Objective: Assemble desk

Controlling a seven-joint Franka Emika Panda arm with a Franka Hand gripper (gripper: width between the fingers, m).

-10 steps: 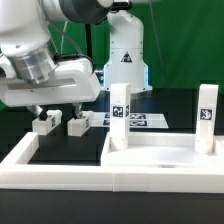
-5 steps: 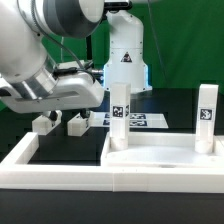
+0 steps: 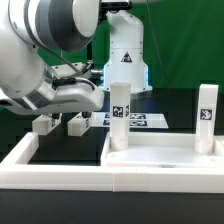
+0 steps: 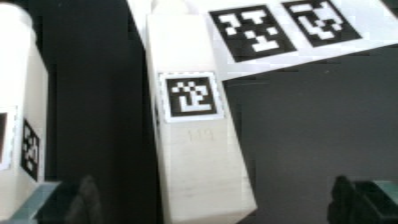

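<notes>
Here, nearest you in the exterior view, the long white rim (image 3: 60, 165) crosses the front of the black table (image 3: 60, 142). Just behind it, at about 5 o'clock in that view, lies the desk's tabletop panel (image 3: 160, 155), recessed side up. Two legs stand upright on its far edge: the middle upright leg (image 3: 120, 112) at the panel's 10 o'clock corner and the outer upright leg (image 3: 206, 115) at its 2 o'clock corner.

At 9 o'clock from the middle upright leg, the first loose leg (image 3: 42, 123) and the second loose leg (image 3: 76, 124) rest on the table, near each other but apart. The arm (image 3: 45, 60) hangs over them from 10 o'clock.

In the wrist view, the gripper (image 4: 217, 205) has its fingers (image 4: 71, 205) spread wide and grasps nothing. A lying leg (image 4: 196, 150), its tag (image 4: 191, 97) facing the camera, sits below the gap, untouched.

Farther back lies the marker board (image 3: 142, 120), then the robot base (image 3: 128, 55) at 12 o'clock and the green backdrop (image 3: 185, 40).
</notes>
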